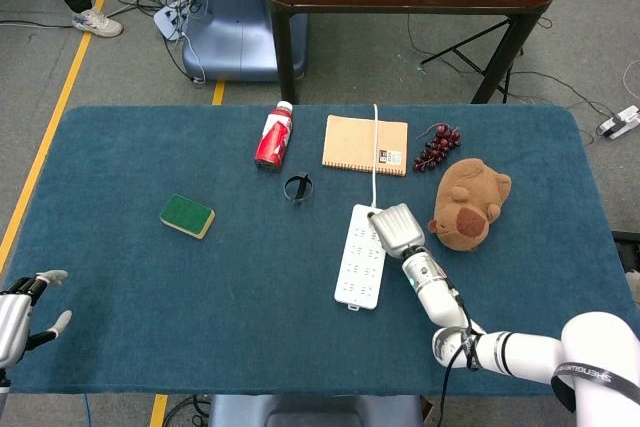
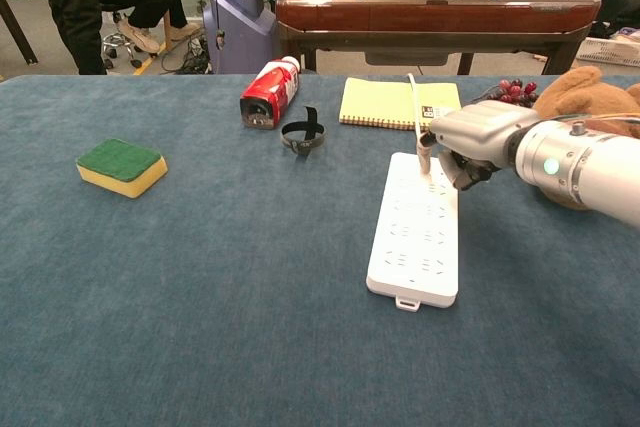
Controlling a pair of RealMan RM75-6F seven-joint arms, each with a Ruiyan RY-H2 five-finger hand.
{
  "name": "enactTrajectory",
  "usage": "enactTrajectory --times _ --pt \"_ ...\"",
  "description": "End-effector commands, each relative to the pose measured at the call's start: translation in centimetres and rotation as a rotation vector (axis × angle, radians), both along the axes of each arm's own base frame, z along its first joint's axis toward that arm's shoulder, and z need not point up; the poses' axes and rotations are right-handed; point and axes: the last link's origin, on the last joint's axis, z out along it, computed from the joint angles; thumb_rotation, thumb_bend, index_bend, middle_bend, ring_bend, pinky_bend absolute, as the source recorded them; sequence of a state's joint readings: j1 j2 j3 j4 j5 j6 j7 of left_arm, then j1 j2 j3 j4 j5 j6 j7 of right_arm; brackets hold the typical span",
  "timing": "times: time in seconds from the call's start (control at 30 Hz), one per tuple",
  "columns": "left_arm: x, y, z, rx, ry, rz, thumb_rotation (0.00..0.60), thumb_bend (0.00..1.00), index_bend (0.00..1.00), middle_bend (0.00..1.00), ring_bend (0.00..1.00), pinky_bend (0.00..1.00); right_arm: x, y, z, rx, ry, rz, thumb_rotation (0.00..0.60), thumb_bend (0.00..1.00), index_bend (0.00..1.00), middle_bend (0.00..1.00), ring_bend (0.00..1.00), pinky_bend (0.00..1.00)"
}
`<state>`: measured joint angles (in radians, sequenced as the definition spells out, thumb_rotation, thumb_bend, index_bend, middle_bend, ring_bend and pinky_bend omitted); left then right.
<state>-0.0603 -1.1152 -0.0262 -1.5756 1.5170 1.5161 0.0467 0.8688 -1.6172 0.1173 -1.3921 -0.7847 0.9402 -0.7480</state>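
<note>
A white power strip [image 2: 417,232] is laid flat near the middle of the blue tabletop [image 1: 150,157], its long axis running away from the robot and its white cord [image 1: 376,152] led across an orange notebook [image 1: 364,144] toward the far edge. The right robot hand [image 2: 462,147] is held over the strip's far end, fingers curled down and inward; one fingertip is set on or just above the strip's top face, and nothing is seen enclosed in the hand. A brown plush toy [image 1: 470,203] lies just beside this hand, with dark grapes [image 1: 436,147] beyond it. A black strap loop [image 2: 303,132], a red bottle on its side [image 2: 270,93] and a green-and-yellow sponge [image 2: 121,166] lie further left. The left robot hand [image 1: 22,312] is kept at the near left corner, fingers spread, holding nothing.
</note>
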Motion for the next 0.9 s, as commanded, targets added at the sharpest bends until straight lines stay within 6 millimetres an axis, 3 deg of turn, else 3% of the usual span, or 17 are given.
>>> enactTrajectory --times 0.03,0.1,0.2,0.33,0.43,0.67,0.9 --pt "0.0 0.0 -0.1 -0.003 0.002 0.001 0.6 0.26 0.39 0.41 0.39 0.61 0.6 0.4 1.9 -0.039 -0.031 0.026 0.6 0.81 0.33 1.0 1.0 1.0" --pt "0.0 0.1 -0.2 -0.005 0.005 0.001 0.6 0.26 0.39 0.41 0.39 0.61 0.8 0.7 3.1 -0.056 -0.041 0.036 0.6 0.79 0.33 0.98 1.0 1.0" --pt "0.0 0.1 -0.3 -0.009 0.009 0.002 0.6 0.26 0.39 0.41 0.39 0.61 0.8 1.6 5.1 -0.081 -0.039 0.046 0.6 0.7 0.33 0.88 0.99 1.0" --pt "0.0 0.2 -0.5 -0.013 0.013 0.001 0.6 0.26 0.39 0.41 0.39 0.61 0.0 3.6 8.3 -0.125 -0.018 0.063 0.6 0.57 0.33 0.68 0.86 0.99" --pt "0.2 0.2 -0.5 -0.004 0.0 -0.025 0.6 0.26 0.39 0.41 0.39 0.61 -1.2 5.5 10.1 -0.146 -0.028 0.061 0.6 0.51 0.33 0.59 0.75 0.92" --pt "0.5 -0.1 -0.4 0.032 0.002 -0.064 0.6 0.26 0.42 0.44 0.41 0.61 -6.1 11.5 14.5 -0.199 -0.067 0.012 0.6 0.37 0.33 0.49 0.55 0.71" --pt "0.3 0.2 -0.7 0.024 0.013 -0.044 0.6 0.26 0.42 0.44 0.41 0.61 -10.0 16.3 17.4 -0.314 -0.116 -0.017 0.6 0.29 0.33 0.45 0.48 0.58"
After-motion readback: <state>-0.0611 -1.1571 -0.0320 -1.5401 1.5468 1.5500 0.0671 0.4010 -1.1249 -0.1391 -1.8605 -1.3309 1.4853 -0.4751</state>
